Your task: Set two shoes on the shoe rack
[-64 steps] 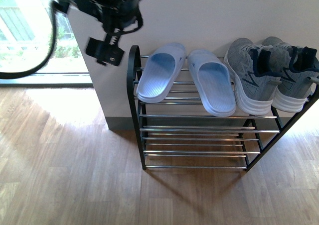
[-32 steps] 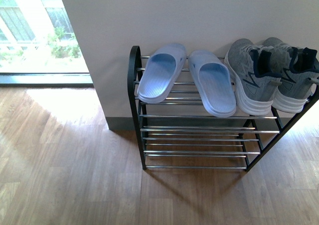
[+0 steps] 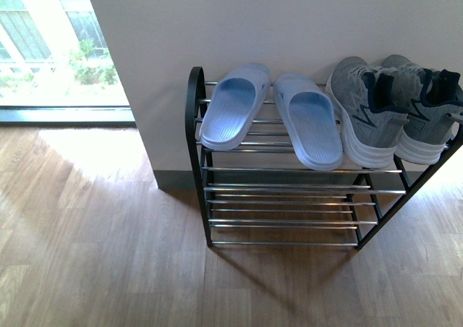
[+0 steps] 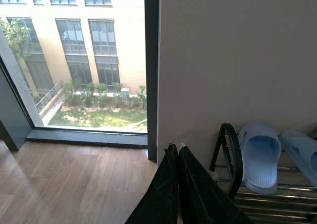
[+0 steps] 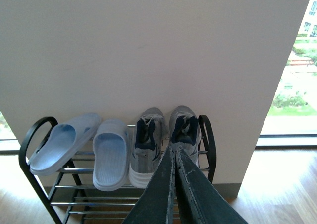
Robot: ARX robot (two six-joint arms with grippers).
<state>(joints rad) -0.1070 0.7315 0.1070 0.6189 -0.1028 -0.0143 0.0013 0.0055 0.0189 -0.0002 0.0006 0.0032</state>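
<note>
Shoes on rack, both grippers clenched on nothing.
Slides point(image 3: 271, 113) and sneakers point(image 3: 394, 106) fill the shoe rack point(image 3: 199, 160) top tier; left gripper point(image 4: 177, 152) and right gripper point(image 5: 173, 152) hang clear.

Readable text: none but the "N" on the sneakers
Slides point(image 3: 234, 113): no legible brand or marking
Sneakers point(image 3: 367, 110): "N" logo on the side

In the front view, the picture's edge cuts off the right sneaker point(image 3: 428, 106) and the shoe rack point(image 3: 195, 124) beside it. The right gripper point(image 5: 174, 152) hides part of that sneaker's heel only in its own wrist view.
</note>
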